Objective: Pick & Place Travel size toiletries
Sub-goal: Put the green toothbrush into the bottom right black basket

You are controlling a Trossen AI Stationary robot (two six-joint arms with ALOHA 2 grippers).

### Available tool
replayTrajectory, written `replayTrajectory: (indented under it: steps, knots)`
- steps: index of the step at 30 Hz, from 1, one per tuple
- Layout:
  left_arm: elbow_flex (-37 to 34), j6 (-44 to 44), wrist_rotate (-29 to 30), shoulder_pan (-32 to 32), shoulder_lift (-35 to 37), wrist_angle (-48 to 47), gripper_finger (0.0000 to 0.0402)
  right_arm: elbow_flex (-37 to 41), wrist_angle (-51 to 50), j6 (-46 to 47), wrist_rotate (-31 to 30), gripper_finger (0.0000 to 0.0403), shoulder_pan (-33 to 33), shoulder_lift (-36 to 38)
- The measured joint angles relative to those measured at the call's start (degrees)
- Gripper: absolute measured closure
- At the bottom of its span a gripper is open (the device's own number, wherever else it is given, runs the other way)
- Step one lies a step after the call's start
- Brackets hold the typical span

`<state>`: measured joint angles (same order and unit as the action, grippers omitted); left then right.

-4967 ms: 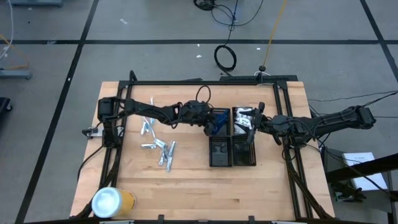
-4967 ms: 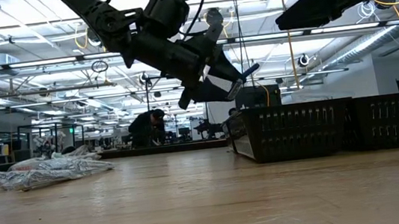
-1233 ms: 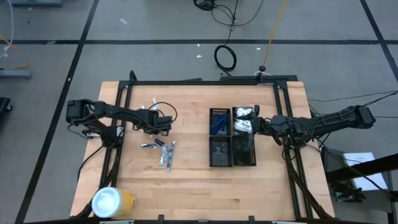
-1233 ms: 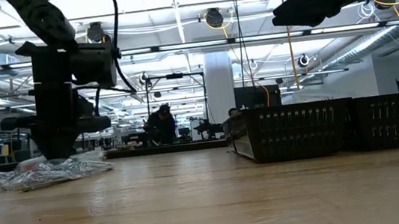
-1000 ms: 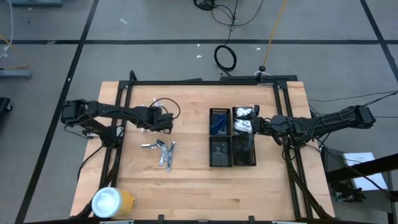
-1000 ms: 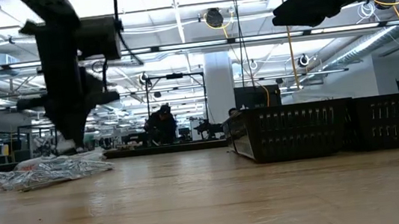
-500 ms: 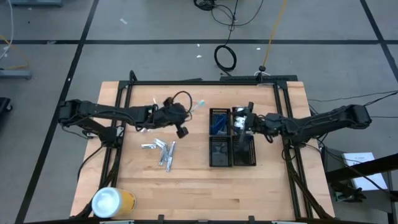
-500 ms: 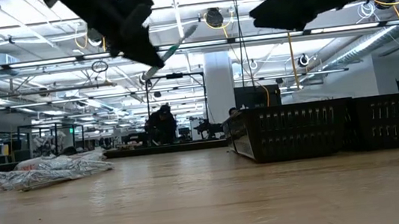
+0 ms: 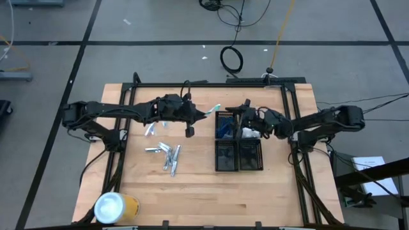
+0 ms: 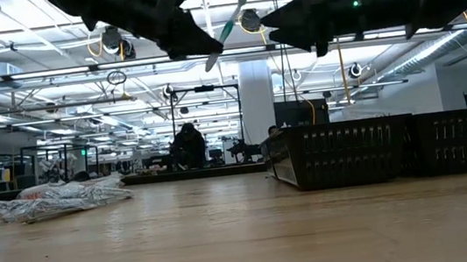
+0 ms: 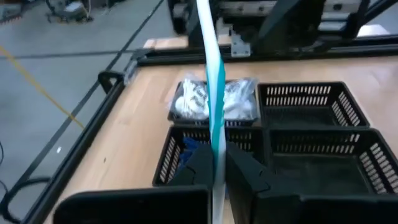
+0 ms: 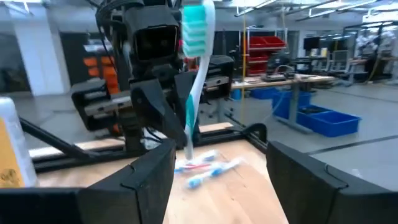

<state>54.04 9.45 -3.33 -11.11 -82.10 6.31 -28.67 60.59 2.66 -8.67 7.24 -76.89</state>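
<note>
My left gripper is above the table between the loose pile and the trays, shut on a white-and-teal toothbrush. The brush slants up toward the table's right. My right gripper hovers over the far trays, open and facing the brush's bristle head without touching it. More travel size toiletries lie flat on the wood at the table's left. Blue razors lie in the far left tray and white packets in the far right one. My left gripper pinches the toothbrush's handle between its two fingers, near the end away from the bristles. The fingers come from the table's left, slanting downward, and cross the brush at a steep angle. The brush sticks out past the fingertips, bristle head up and lifted clear of the table.
Four black gridded trays stand in a block right of centre; the two near ones look empty. A yellow cylinder with a white lid stands at the near left corner. A black frame runs along the far edge.
My left gripper has risen from the loose pile with the toothbrush and gone toward the table's right, tipping the brush upward. My right gripper has moved left over the far trays and turned to face the brush, staying open.
</note>
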Motion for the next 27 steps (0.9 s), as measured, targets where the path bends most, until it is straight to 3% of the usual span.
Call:
replayTrajectory:
  steps: [6,11,17,27]
  knots:
    - [0.02,2.07,-2.83,-0.44,-1.66,1.73,0.0394,-4.04,1.36,3.34,7.44,0.0165,1.68,-6.29]
    - [-0.02,2.52,-2.78,-0.81,-2.3,2.07,0.0392,-8.56,1.35,3.26,7.46,0.0165,1.69,-10.66]
    - [-0.02,2.46,-2.72,-1.25,-2.28,1.88,0.0388,-9.33,1.55,2.25,7.48,0.0169,1.69,-11.03]
    - [-0.02,2.08,-2.8,-1.18,-2.28,2.72,0.0386,-9.33,3.68,2.24,7.48,0.0241,1.68,-11.01]
